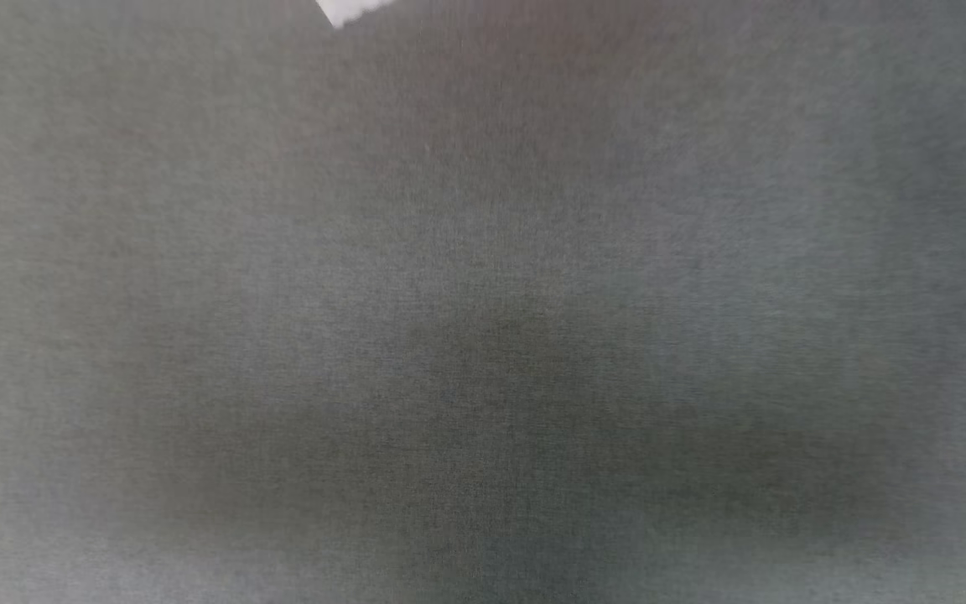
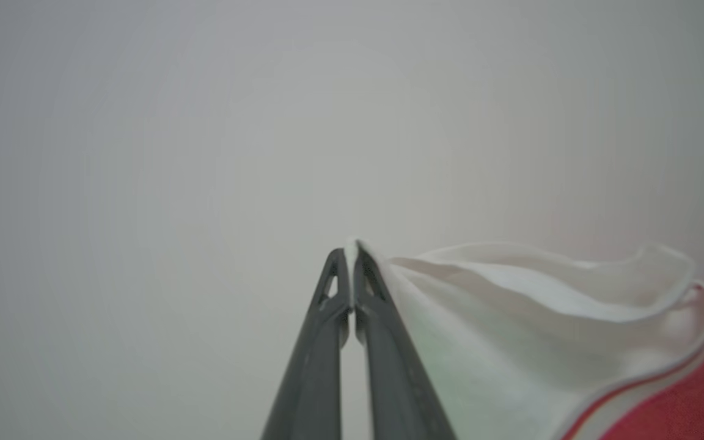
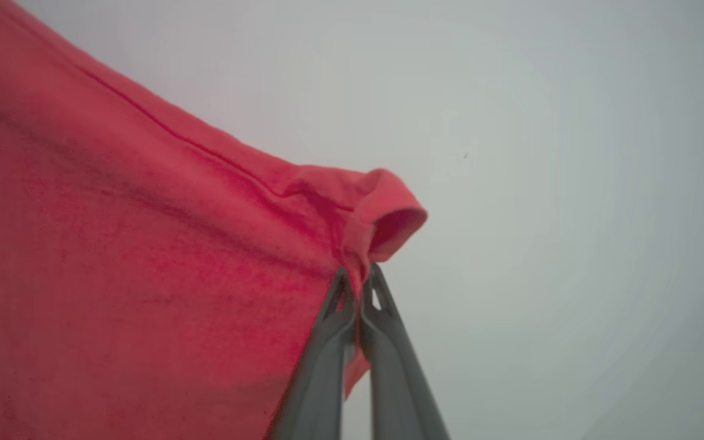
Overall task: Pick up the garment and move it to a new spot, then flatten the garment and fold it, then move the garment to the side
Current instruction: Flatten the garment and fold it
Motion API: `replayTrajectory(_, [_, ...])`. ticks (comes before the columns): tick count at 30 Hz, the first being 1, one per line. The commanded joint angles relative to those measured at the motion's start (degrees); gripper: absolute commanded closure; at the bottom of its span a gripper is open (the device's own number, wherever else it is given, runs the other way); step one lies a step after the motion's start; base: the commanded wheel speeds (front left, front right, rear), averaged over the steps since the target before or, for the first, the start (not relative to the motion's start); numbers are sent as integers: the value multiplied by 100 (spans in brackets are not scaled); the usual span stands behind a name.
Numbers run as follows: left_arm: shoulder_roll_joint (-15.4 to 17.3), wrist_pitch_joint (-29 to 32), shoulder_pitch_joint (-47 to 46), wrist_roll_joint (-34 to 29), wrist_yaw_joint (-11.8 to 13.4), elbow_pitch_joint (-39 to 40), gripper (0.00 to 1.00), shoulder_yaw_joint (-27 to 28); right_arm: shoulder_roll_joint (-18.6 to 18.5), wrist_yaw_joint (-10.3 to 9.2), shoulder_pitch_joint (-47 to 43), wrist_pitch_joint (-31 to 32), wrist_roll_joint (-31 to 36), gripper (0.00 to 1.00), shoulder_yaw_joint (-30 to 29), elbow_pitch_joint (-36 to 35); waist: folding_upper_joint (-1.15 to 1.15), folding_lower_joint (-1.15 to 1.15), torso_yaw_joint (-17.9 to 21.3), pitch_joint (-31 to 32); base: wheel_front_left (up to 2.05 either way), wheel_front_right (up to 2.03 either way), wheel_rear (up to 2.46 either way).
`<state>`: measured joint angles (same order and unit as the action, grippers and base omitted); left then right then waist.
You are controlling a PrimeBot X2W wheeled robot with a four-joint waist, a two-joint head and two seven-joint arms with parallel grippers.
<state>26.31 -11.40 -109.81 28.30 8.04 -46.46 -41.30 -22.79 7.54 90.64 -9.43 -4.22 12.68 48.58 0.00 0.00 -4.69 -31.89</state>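
Head view: a blurred grey table point(image 1: 483, 335). Left wrist view: the left pincer point(image 2: 351, 252) is clamped on the white edge of the garment point(image 2: 511, 318). Right wrist view: the right pincer point(image 3: 358, 276) is clamped on its red hem. Hold both corners level and taut, then lower evenly.

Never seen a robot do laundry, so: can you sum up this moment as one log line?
left gripper: shut on garment, white edge | right gripper: shut on garment, red fold
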Motion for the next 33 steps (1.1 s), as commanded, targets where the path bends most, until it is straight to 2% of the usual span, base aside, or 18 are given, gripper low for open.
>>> replayTrajectory(1, [-19,-91,-76,-38,56,-67,100,25,79,-11,-5,-95,108,100,-40,80,0,0,-60,-301,0,0,0])
replayTrajectory(4, [-166,-330,22,-91,7,-195,100,37,250,-11,-108,-366,523,100,-172,384,0,0,-147,-370,0,0,0])
replayTrajectory(9, [-319,-376,612,53,-522,-507,100,-85,385,-11,-428,-443,578,100,17,958,0,0,-270,-188,0,0,0])
replayTrajectory(14, [-432,-48,1474,370,-1268,-811,100,-320,391,-11,-990,-341,199,100,485,1319,0,0,-351,230,0,0,0])
replayTrajectory(18, [-398,585,2271,757,-1505,-715,100,-569,366,-11,-1546,-90,-477,100,1051,1362,0,0,-359,655,0,0,0])
replayTrajectory(22, [-177,1376,3214,1234,-1541,-98,100,-944,128,-12,-2241,387,-1424,100,1704,935,0,0,-376,1051,0,0,0])
replayTrajectory(27, [447,2151,4433,1819,-1495,1096,100,-1128,-510,-11,-3293,1015,-2591,100,2358,-124,0,0,-421,1436,0,0,0])
replayTrajectory(30, [837,2517,5206,2117,-1194,1948,100,-1149,-971,-11,-3946,1330,-3159,100,2532,-808,0,0,-436,1600,0,0,0])
replayTrajectory(33, [1242,2768,5940,2398,-777,2863,100,-1141,-1349,-11,-4572,1567,-3564,100,2560,-1400,0,0,-449,1709,0,0,0])
